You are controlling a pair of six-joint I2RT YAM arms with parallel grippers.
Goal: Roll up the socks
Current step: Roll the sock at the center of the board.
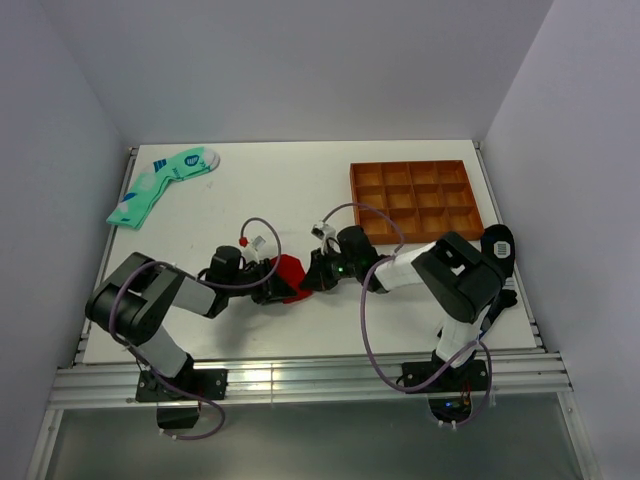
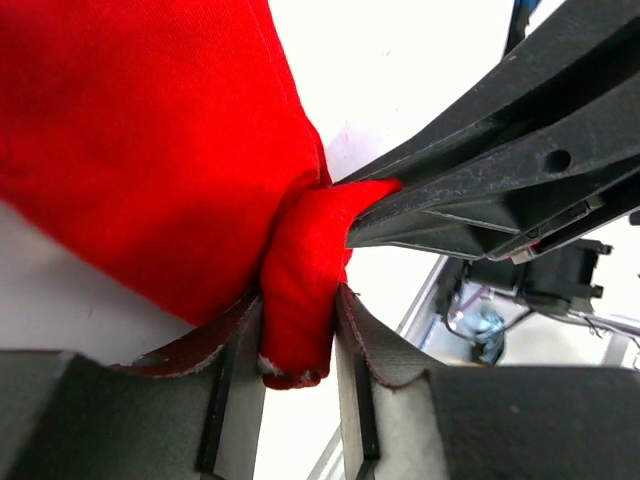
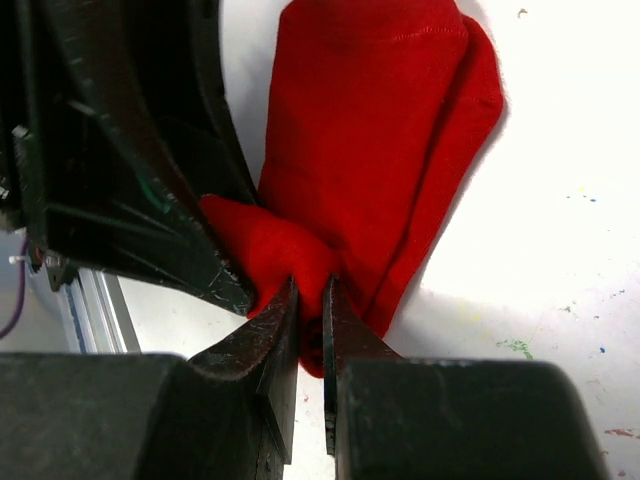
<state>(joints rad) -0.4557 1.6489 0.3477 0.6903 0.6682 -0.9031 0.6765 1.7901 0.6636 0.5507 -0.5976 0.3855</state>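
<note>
White flat table [image 1: 300, 190] carries everything. Brown tray with a grid of square compartments [image 1: 354, 200] sits far right, compartments look bare. Mint-green sock with blue marks [image 1: 160, 185] lies flat at the far left corner. Black sock with white pattern [image 1: 498, 245] is at the right edge, partly behind the right arm.

The bright red soft fabric socks [image 1: 290, 272] lie on the table near the front centre, between the two wrists, well apart from the tray. They are laid flat one over the other, with one end bunched into a small wad.

The left gripper [image 2: 300, 340] pinches that wad between its pads. The right gripper [image 3: 310, 320] has its jaws pressed nearly together on a thin fold of the same wad, just beside the left gripper's tips.

Handling judgement: light, limp, stretchy cloth with no stiffness, not fragile, likely to slip or unroll if released. Best held at the bunched end through both layers, not by a single edge.
</note>
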